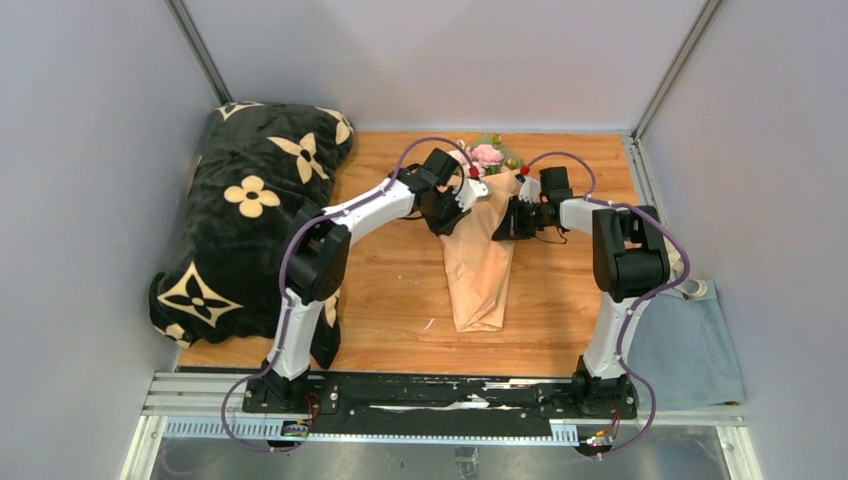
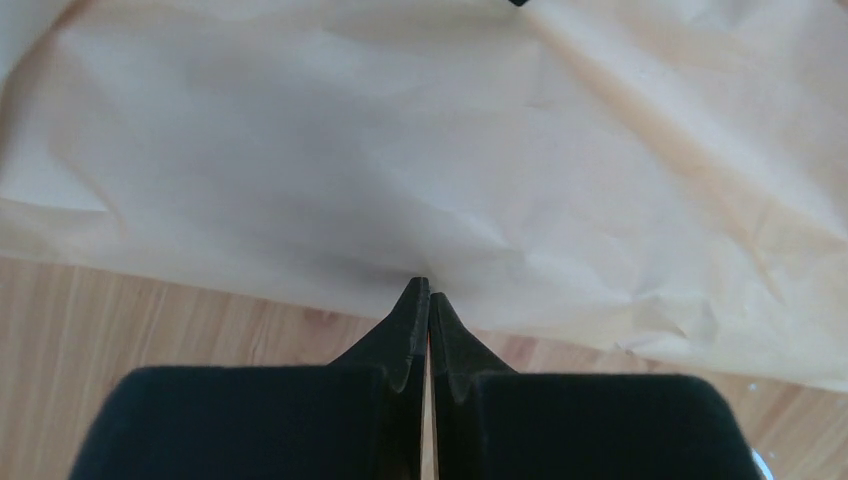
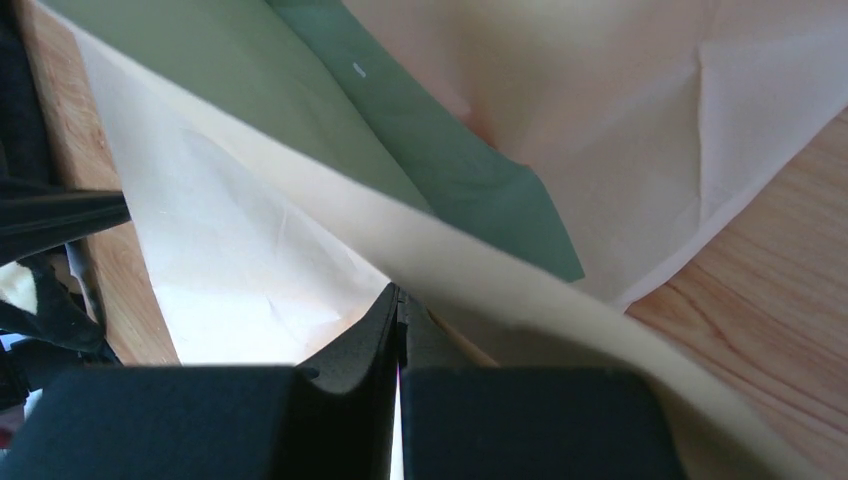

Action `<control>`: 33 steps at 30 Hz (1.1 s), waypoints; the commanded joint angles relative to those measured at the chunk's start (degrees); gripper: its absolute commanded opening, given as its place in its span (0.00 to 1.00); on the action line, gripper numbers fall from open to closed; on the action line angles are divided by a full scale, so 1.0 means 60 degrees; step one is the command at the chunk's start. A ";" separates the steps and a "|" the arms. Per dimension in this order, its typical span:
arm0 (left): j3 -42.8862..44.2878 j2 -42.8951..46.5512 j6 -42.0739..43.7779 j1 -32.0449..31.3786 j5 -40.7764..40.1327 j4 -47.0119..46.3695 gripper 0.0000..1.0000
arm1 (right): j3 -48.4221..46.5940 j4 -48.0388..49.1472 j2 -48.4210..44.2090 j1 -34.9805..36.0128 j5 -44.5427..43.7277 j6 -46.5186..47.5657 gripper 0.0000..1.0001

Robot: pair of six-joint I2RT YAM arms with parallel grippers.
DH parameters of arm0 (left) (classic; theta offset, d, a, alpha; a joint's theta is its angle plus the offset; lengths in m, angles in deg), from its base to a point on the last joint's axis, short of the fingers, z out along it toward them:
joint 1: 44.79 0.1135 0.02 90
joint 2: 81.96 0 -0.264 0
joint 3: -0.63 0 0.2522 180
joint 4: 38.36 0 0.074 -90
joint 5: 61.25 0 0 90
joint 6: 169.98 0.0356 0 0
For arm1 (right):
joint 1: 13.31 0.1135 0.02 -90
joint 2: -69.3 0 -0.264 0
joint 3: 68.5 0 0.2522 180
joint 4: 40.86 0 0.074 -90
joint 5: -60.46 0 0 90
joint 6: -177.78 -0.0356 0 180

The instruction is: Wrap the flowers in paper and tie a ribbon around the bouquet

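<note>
The bouquet [image 1: 480,265] lies mid-table as a peach-tan paper cone, its narrow end towards me. The pink flowers [image 1: 487,155] stick out at the far end. My left gripper [image 1: 464,196] is at the cone's upper left edge. In the left wrist view the gripper [image 2: 428,286] is shut, with the paper [image 2: 430,150] creased around its tips. My right gripper [image 1: 510,212] is at the upper right edge. In the right wrist view it [image 3: 400,293] is shut on a lifted flap of paper [image 3: 250,270] whose olive green face [image 3: 400,140] shows. The ribbon is out of view.
A black blanket with cream flower shapes [image 1: 250,210] is heaped along the table's left side. A grey-blue cloth [image 1: 690,345] hangs off the right edge beside the right arm's base. Grey walls close in on three sides of the wooden table [image 1: 390,300].
</note>
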 commanded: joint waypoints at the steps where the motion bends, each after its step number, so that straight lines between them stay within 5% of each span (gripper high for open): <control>1: 0.0659 -0.1081 -0.1418 0.0170 -0.0186 -0.0579 0.02 | -0.0073 -0.0614 0.0580 -0.0034 -0.1138 0.0487 0.01; 19: 0.4363 -0.3790 -0.3190 0.2249 -0.1983 -0.1450 0.07 | -0.0433 -0.1051 0.0639 -0.0029 -0.1202 0.0721 0.01; 23: 0.5158 -0.3732 -0.3103 0.2245 -0.1748 -0.0514 0.07 | -0.0508 -0.1136 0.0460 -0.0033 -0.1201 0.0707 0.01; 29: 0.0743 -0.0091 -0.1882 0.0634 0.0377 -0.0672 0.11 | -0.0685 -0.1065 0.0261 -0.0032 -0.0841 0.0638 0.02; 33: -0.1113 0.0988 -0.0427 -0.1258 -0.0232 -0.0598 0.17 | -0.0762 -0.0877 0.0096 -0.0025 -0.0515 0.0478 0.03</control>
